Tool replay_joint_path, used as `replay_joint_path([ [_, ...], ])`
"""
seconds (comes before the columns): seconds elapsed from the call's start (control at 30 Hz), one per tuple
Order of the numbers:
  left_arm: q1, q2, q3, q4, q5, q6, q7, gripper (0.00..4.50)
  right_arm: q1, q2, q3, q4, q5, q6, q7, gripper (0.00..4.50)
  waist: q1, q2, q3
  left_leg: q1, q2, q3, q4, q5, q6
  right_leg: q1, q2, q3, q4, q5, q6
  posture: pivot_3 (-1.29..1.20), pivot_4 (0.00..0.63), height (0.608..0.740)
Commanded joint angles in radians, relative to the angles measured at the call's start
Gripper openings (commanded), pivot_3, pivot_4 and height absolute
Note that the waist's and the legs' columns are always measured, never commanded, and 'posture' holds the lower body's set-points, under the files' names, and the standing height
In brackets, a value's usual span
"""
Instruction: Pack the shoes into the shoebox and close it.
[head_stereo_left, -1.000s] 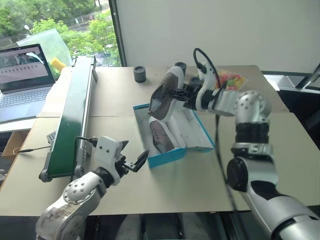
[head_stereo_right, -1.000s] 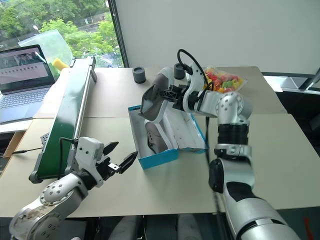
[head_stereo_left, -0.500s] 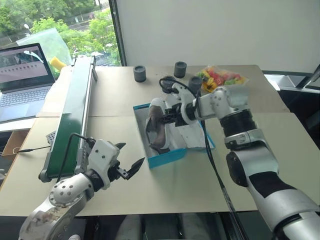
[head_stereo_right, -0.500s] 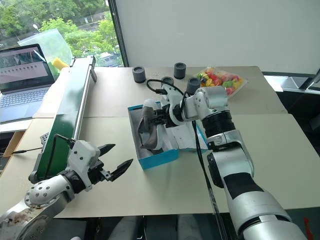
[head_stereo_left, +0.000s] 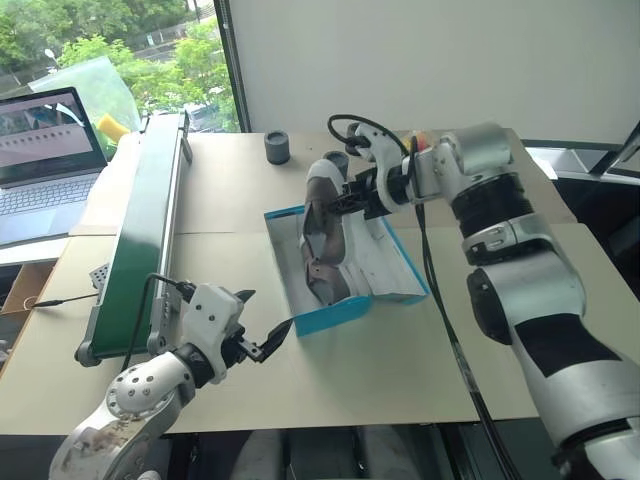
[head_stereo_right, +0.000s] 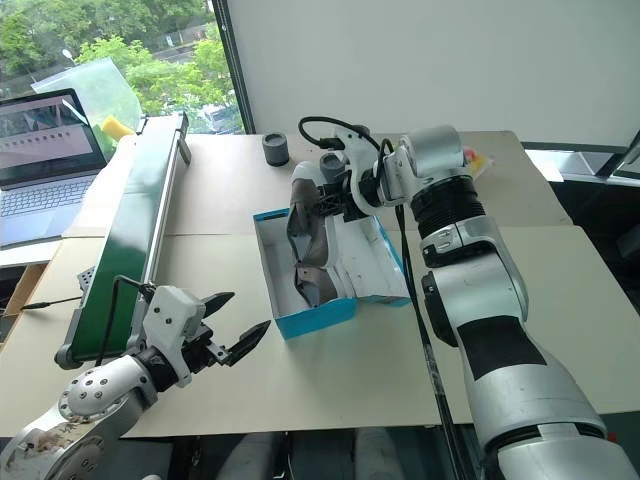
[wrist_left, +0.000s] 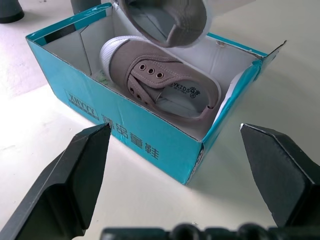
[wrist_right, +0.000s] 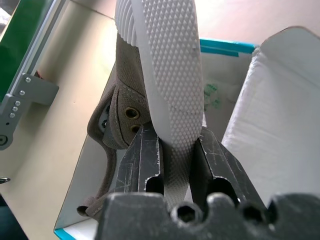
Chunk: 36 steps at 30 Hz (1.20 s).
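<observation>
The teal shoebox (head_stereo_left: 330, 318) stands open on the table, its white-lined lid (head_stereo_left: 392, 262) folded out to the right. One grey shoe (wrist_left: 160, 82) lies inside along the box. My right gripper (wrist_right: 177, 150) is shut on the white sole of the other shoe (head_stereo_left: 322, 200). It holds that shoe turned on edge over the far end of the box, just above the lying shoe. I cannot tell whether the two shoes touch. My left gripper (head_stereo_left: 268, 315) stands open near the front left corner of the box, holding nothing.
A long green conveyor (head_stereo_left: 150, 220) runs along the left side of the table. Beyond it sits an open laptop (head_stereo_left: 45, 150). A black cylinder (head_stereo_left: 278, 148) stands behind the box. Bare table lies in front of the box and to its right.
The right gripper has swung the shoe from high over the box's far end, dipped it into the box, then drawn it back a little, rolling the wrist. The left arm has shifted slightly.
</observation>
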Motion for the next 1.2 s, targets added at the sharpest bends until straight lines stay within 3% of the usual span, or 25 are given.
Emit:
replay_joint_path([
  [0.03,-0.020,-0.003,0.001,-0.024,0.008,-0.020,0.000,4.41,0.001,0.029,-0.022,-0.118,0.033,0.100,0.019,0.43,0.001,0.000,0.000,0.000,0.000,-0.001,0.000,0.000,0.000,0.000,0.000,0.000,0.000,0.000,0.000,0.00,0.150,0.728],
  [0.23,-0.018,-0.009,-0.005,-0.021,0.011,-0.020,0.006,4.41,0.080,0.090,-0.049,-0.234,0.054,0.233,-0.020,0.43,0.003,0.000,0.000,0.000,0.000,-0.005,0.000,0.000,0.000,0.000,-0.001,0.000,0.000,0.000,0.000,0.00,0.150,0.728],
  [0.43,-0.016,-0.011,-0.012,-0.040,0.012,-0.017,0.013,4.41,0.135,0.108,-0.023,-0.273,0.047,0.234,-0.038,0.43,0.003,0.000,0.000,0.000,-0.001,-0.005,0.000,0.000,0.000,0.000,-0.001,0.000,0.001,0.000,0.000,0.00,0.150,0.728],
  [0.73,0.053,0.036,0.044,-0.079,-0.004,-0.017,-0.020,4.41,0.139,0.140,0.058,-0.145,-0.018,0.089,0.006,0.43,-0.002,0.000,0.000,0.002,0.000,-0.003,0.000,0.000,0.000,0.001,0.000,0.000,0.001,0.000,0.000,0.00,0.150,0.728],
  [1.0,0.063,0.035,0.051,-0.089,-0.006,-0.009,-0.016,4.41,0.050,0.204,0.155,0.099,-0.154,-0.177,0.127,0.43,-0.007,0.000,0.000,0.003,0.000,-0.003,0.000,0.000,0.000,0.001,0.001,0.000,0.002,0.000,0.000,0.00,0.150,0.728],
  [1.2,0.053,0.031,0.047,-0.087,-0.005,-0.006,-0.009,4.41,0.066,0.294,0.224,0.222,-0.278,-0.362,0.149,0.43,-0.017,0.000,0.000,0.003,0.000,-0.004,0.000,0.000,-0.001,0.001,0.001,0.000,0.002,0.000,0.000,0.00,0.150,0.728],
])
